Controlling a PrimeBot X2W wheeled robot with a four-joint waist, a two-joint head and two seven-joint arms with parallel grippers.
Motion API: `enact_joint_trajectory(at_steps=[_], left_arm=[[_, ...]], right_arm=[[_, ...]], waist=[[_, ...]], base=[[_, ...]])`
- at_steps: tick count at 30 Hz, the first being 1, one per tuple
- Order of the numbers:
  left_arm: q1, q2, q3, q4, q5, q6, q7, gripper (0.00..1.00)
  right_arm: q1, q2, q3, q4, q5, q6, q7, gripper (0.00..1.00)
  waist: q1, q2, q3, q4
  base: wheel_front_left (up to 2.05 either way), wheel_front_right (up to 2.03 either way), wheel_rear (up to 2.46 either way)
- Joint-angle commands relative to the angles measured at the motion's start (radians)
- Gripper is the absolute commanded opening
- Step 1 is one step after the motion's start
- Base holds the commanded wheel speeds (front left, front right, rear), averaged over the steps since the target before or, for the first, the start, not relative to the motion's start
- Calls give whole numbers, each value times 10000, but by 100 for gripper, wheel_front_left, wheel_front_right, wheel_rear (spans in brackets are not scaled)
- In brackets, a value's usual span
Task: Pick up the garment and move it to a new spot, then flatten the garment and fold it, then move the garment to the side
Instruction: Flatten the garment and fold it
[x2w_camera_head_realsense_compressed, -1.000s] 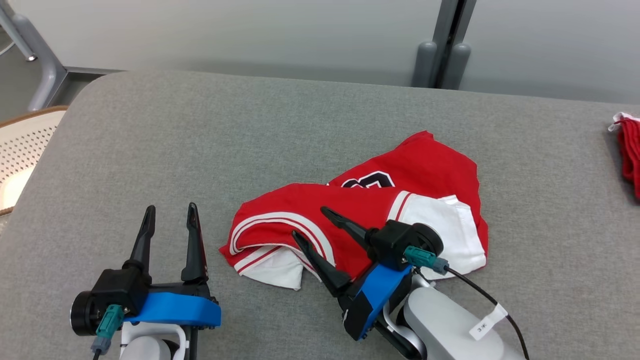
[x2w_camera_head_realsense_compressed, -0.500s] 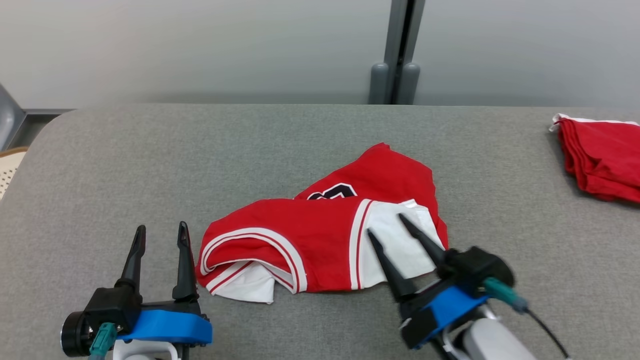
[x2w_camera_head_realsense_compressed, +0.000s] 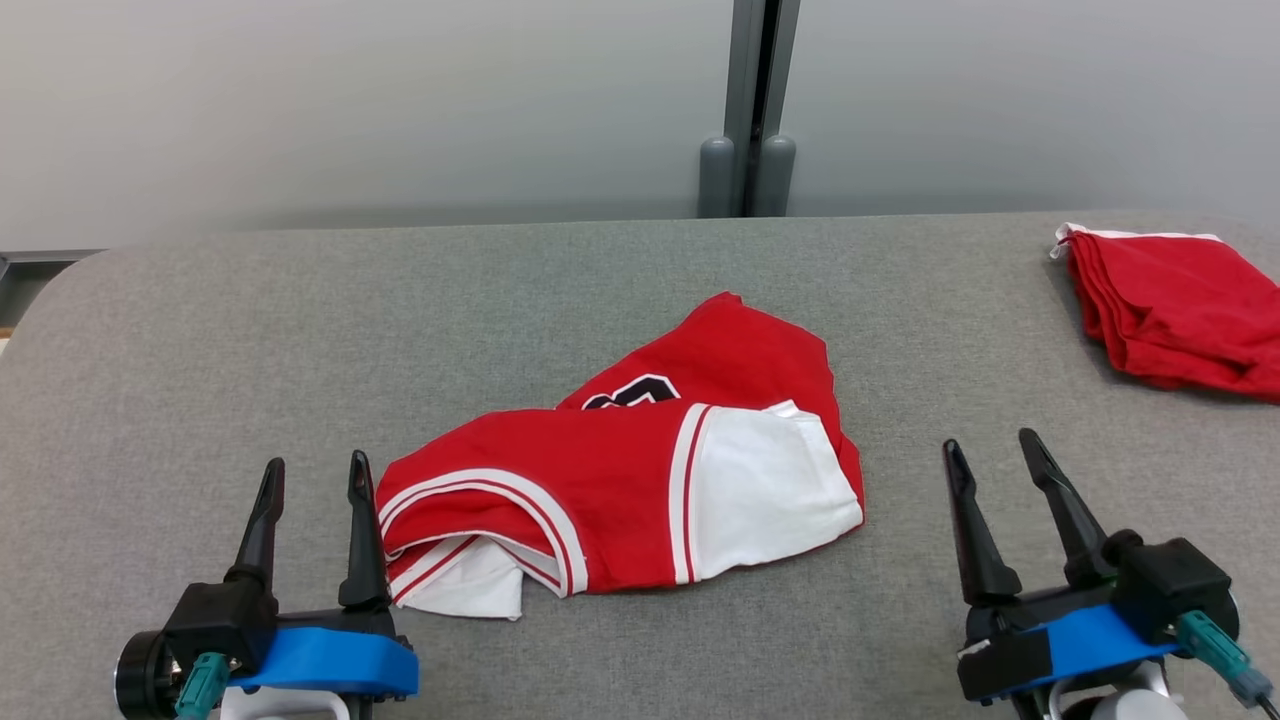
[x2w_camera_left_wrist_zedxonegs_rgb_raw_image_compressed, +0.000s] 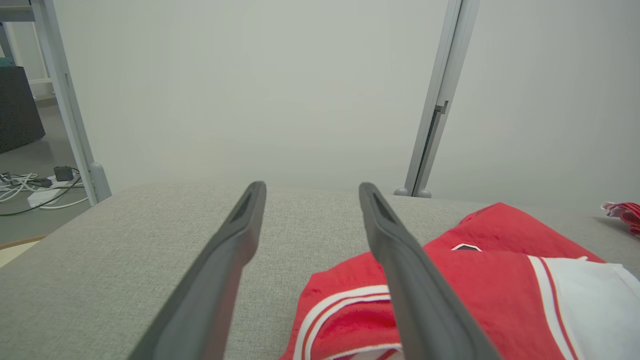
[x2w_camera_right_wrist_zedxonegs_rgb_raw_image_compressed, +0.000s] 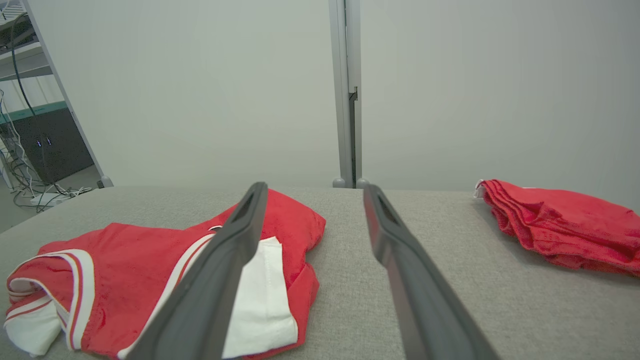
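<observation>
The garment (x2w_camera_head_realsense_compressed: 640, 480) is a red jersey with white trim and a white panel, lying crumpled in a heap on the middle of the grey table (x2w_camera_head_realsense_compressed: 300, 330). The same garment (x2w_camera_left_wrist_zedxonegs_rgb_raw_image_compressed: 475, 280) shows in the left wrist view, and the garment (x2w_camera_right_wrist_zedxonegs_rgb_raw_image_compressed: 150, 270) lies at the left of the right wrist view. My left gripper (x2w_camera_head_realsense_compressed: 316, 472) stands open just left of the garment's striped edge, holding nothing. My right gripper (x2w_camera_head_realsense_compressed: 990, 448) is open and empty, a short way to the garment's right, apart from it.
A second red cloth (x2w_camera_head_realsense_compressed: 1170, 305) lies bunched at the table's far right; this red cloth (x2w_camera_right_wrist_zedxonegs_rgb_raw_image_compressed: 560, 225) also appears in the right wrist view. A grey wall with a vertical post (x2w_camera_head_realsense_compressed: 748, 100) stands behind the table. Cables (x2w_camera_left_wrist_zedxonegs_rgb_raw_image_compressed: 30, 185) lie on the floor at the left.
My right gripper has drawn back off the garment to its right side, open throughout. The head camera turned right, bringing more of the far red cloth into view. The garment lies as before.
</observation>
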Motion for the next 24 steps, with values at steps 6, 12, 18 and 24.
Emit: enact_joint_trajectory(at_steps=[6, 12, 18, 24], left_arm=[[-91, -9, 102, 102, 74, -124, -46, 100], [-310, 6, -143, 400, 249, -235, -46, 100], [-894, 235, -419, 1378, 360, -371, 131, 100], [-1490, 555, -591, 2576, 298, -497, 603, 100]], right_arm=[[305, 101, -176, -363, -121, 1, 224, 100], [257, 118, -226, -399, -149, 1, 311, 100], [125, 117, -141, -236, -34, 1, 351, 100], [-69, 114, -163, -17, 21, 1, 257, 100]], waist=[[1, 0, 0, -70], [1, 0, 45, -30], [1, 0, 260, -62], [1, 0, 550, -223]], base=[[0, 0, 0], [0, 0, 0], [0, 0, 0], [0, 0, 0]])
